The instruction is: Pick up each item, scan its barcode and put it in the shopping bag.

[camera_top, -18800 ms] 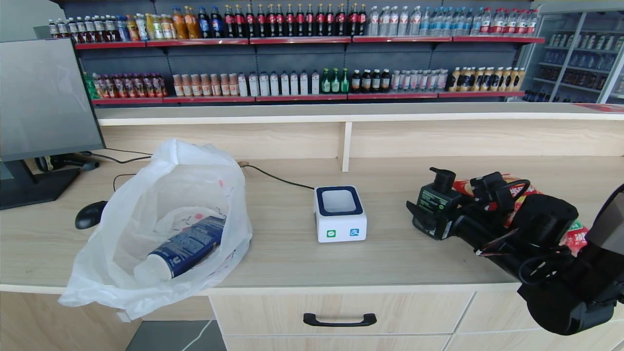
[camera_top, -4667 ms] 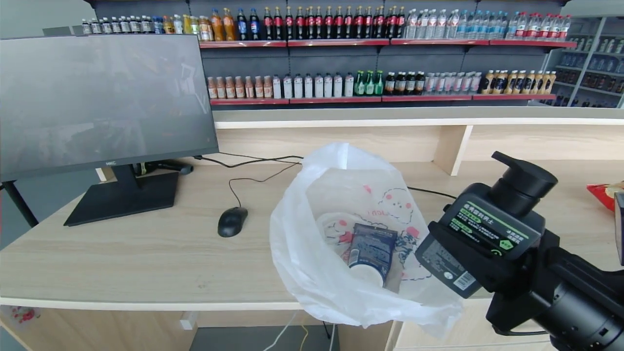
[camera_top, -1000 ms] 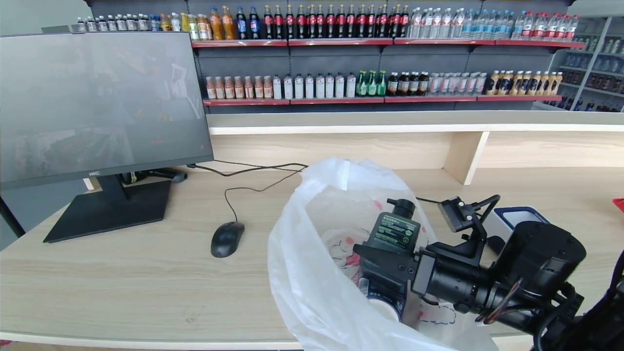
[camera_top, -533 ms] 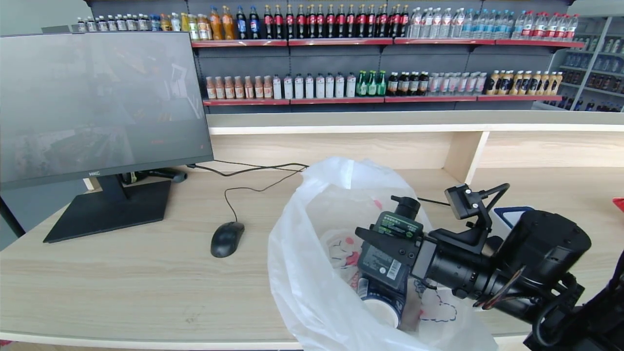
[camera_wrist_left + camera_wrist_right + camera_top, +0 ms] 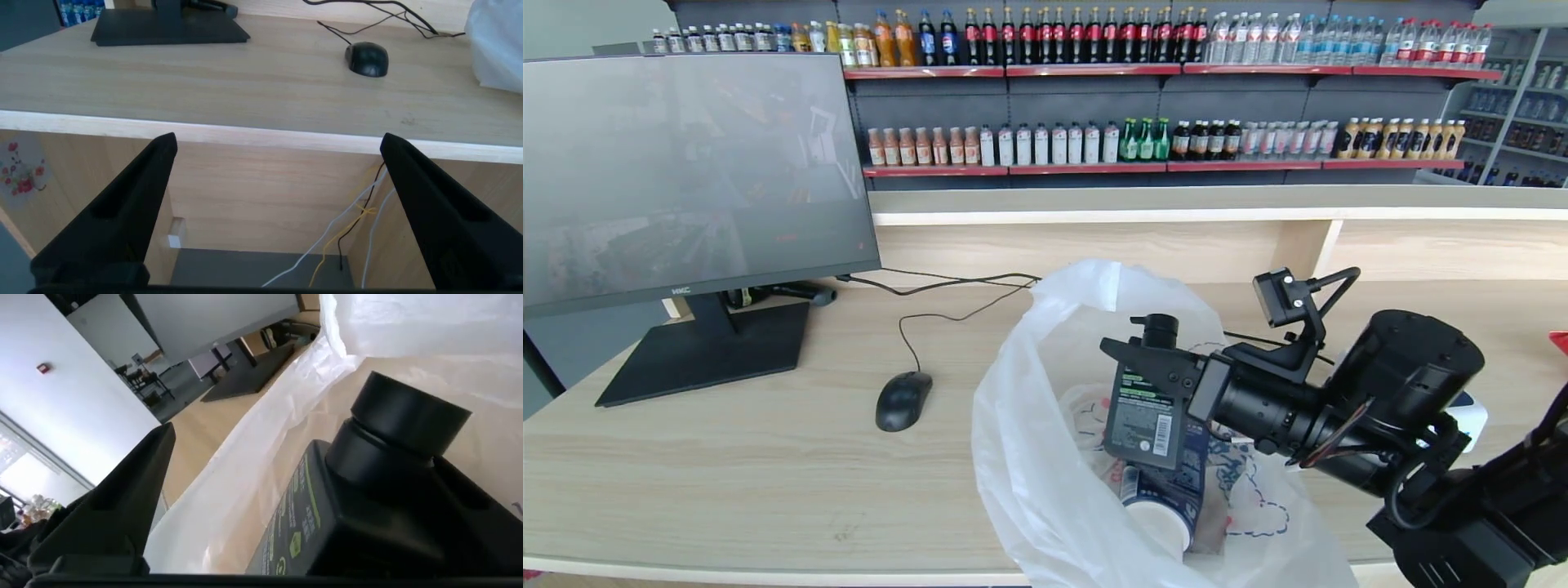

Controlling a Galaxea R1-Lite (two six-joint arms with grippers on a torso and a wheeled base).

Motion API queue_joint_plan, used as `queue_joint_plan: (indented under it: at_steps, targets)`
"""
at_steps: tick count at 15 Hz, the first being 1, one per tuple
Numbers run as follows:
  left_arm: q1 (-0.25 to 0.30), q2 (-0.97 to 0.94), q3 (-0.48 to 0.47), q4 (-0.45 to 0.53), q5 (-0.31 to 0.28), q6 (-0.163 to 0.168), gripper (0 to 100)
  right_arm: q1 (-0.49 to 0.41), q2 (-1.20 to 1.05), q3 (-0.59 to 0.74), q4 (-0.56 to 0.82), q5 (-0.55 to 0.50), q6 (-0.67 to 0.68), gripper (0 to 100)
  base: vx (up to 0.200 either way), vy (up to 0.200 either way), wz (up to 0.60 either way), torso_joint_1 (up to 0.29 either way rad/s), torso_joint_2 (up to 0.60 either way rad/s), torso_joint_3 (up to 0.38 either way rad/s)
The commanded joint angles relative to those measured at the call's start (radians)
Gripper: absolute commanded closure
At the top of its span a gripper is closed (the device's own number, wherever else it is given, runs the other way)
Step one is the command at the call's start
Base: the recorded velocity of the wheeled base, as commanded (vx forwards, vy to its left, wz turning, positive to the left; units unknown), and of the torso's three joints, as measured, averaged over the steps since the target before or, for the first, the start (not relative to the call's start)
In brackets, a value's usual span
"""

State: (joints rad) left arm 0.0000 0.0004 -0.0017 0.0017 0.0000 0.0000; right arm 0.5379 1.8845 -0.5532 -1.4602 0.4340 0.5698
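Observation:
A dark pump bottle (image 5: pixel 1145 412) with a black cap (image 5: pixel 409 429) sits inside the white shopping bag (image 5: pixel 1037 457), its barcoded label facing the head camera. My right gripper (image 5: pixel 1150 369) is open at the bottle near its shoulder, and one finger (image 5: pixel 106 518) lies alongside the bag's plastic (image 5: pixel 270 449). A blue can (image 5: pixel 1172 498) lies at the bottom of the bag, under the bottle. My left gripper (image 5: pixel 278 143) is open and holds nothing, in front of the counter's edge (image 5: pixel 245 135). The white scanner (image 5: pixel 1470 412) is mostly hidden behind my right arm.
A monitor (image 5: pixel 686 171) on a black stand (image 5: pixel 167 28) fills the counter's left, with a black mouse (image 5: pixel 903 400) and cables beside the bag. A red packet's corner (image 5: pixel 1560 339) lies at the far right. A raised wooden ledge (image 5: pixel 1094 216) runs along the back.
My right gripper rose slightly and rolled, shifting a little left. The bottle went from tilted to nearly upright, its barcoded side still toward the head camera. The bag and can stayed put.

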Motion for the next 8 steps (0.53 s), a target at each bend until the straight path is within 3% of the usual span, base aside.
queue_joint_plan:
  at_steps: [1, 8]
  targets:
    - [0.000, 0.000, 0.000, 0.000, 0.000, 0.000, 0, 0.004, -0.001, -0.027, 0.023, 0.000, -0.018, 0, 0.000, 0.000, 0.00, 0.000, 0.00, 0.000]
    - [0.000, 0.000, 0.000, 0.000, 0.000, 0.000, 0, 0.025, 0.038, -0.103, 0.093, -0.044, -0.074, 0, 0.000, 0.000, 0.00, 0.000, 0.00, 0.000]
